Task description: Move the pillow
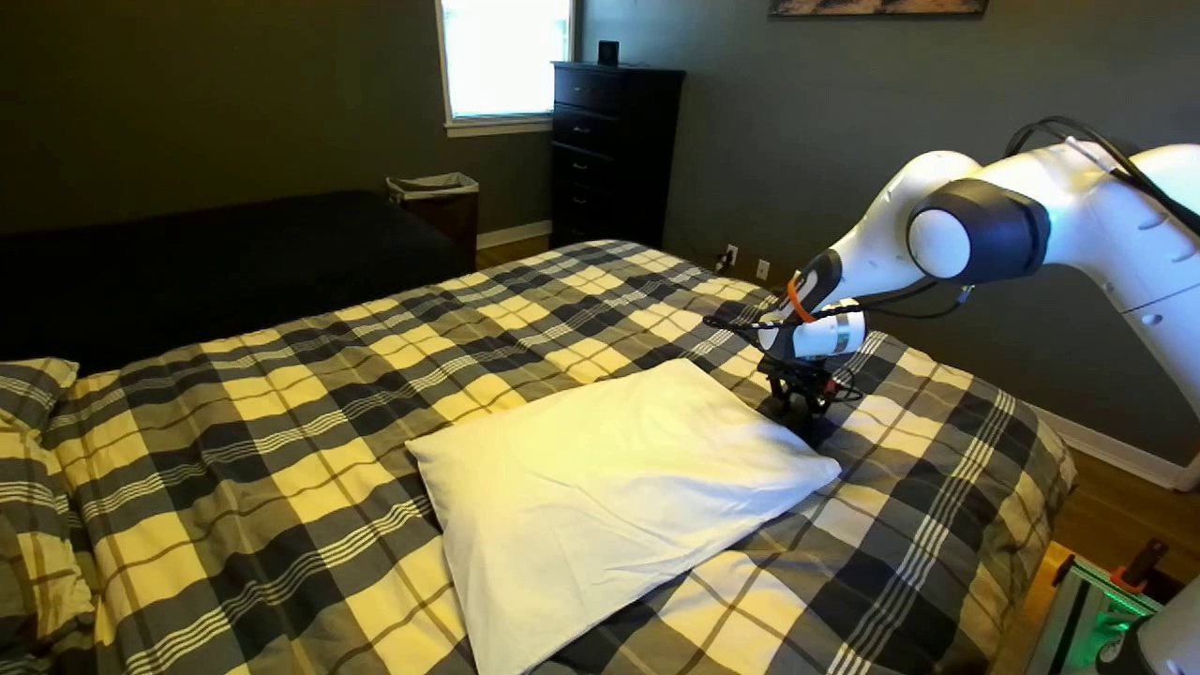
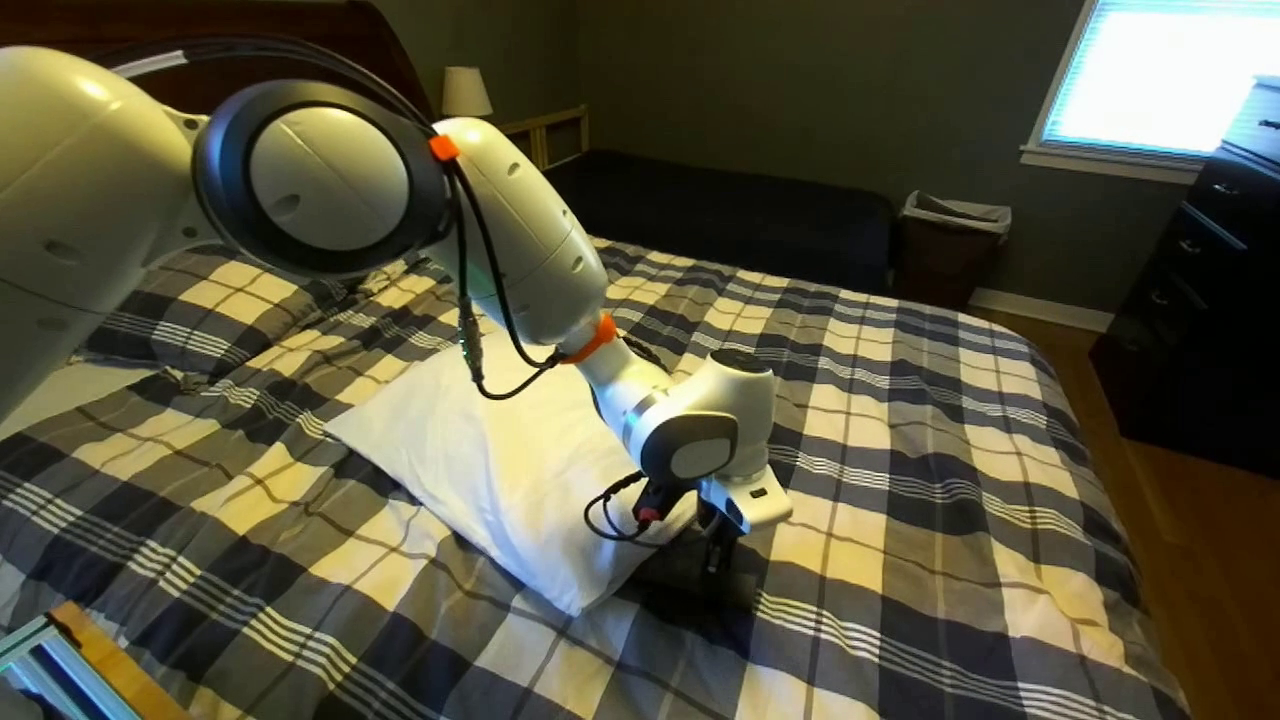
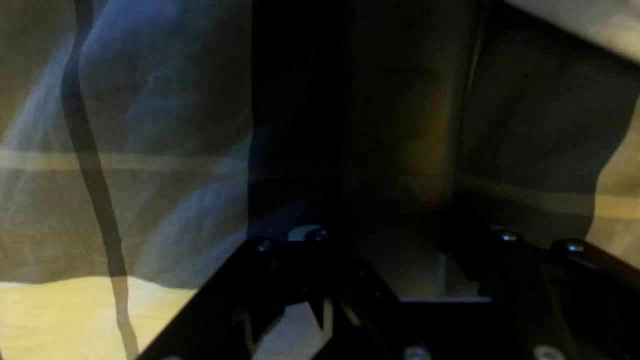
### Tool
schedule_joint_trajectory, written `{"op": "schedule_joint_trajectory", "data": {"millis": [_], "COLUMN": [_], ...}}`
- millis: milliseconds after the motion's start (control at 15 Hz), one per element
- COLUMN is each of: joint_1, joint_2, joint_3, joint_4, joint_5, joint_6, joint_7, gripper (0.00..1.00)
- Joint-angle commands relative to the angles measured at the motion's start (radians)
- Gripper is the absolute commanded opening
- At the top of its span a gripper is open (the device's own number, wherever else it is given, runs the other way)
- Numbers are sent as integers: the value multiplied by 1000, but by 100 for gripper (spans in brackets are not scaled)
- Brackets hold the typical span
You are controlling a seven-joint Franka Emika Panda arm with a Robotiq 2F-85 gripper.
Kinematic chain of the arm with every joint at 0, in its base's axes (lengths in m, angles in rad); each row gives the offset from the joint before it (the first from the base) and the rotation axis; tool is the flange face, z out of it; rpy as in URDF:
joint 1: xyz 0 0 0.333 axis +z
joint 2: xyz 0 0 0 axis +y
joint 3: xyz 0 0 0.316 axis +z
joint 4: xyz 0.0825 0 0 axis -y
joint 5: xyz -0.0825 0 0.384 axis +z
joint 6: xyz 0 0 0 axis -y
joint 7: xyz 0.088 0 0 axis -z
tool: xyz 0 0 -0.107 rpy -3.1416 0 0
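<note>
The white pillow [image 1: 600,487] lies flat and slightly wrinkled on the plaid bedspread in both exterior views; the arm covers part of it in an exterior view [image 2: 500,450]. My gripper [image 1: 797,412] points down at the bedspread just beside one of the pillow's edges, close to a corner. In the wrist view only a sliver of the white pillow [image 3: 600,22] shows, at the upper right corner. There the gripper [image 3: 395,225] is closed on a dark object between its dark fingers. The fingertips are too dark to tell whether they touch the cloth.
Plaid pillows [image 1: 33,525] lie at the head of the bed. The plaid bedspread [image 1: 281,450] has soft folds. Beyond stand a dark second bed [image 1: 234,262], a hamper [image 1: 436,192] and a black dresser [image 1: 614,159]. A metal-framed mount [image 1: 1087,609] is beside the bed.
</note>
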Motion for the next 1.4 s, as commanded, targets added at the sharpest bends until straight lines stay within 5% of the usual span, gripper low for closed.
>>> {"op": "schedule_joint_trajectory", "data": {"millis": [0, 667, 1333], "joint_1": [12, 61, 153], "joint_2": [-65, -288, -410], "joint_3": [-50, -118, 4], "joint_4": [-63, -213, -237], "joint_5": [-26, -131, -260], "joint_6": [52, 168, 235], "joint_7": [26, -32, -299], "gripper": [29, 29, 29]}}
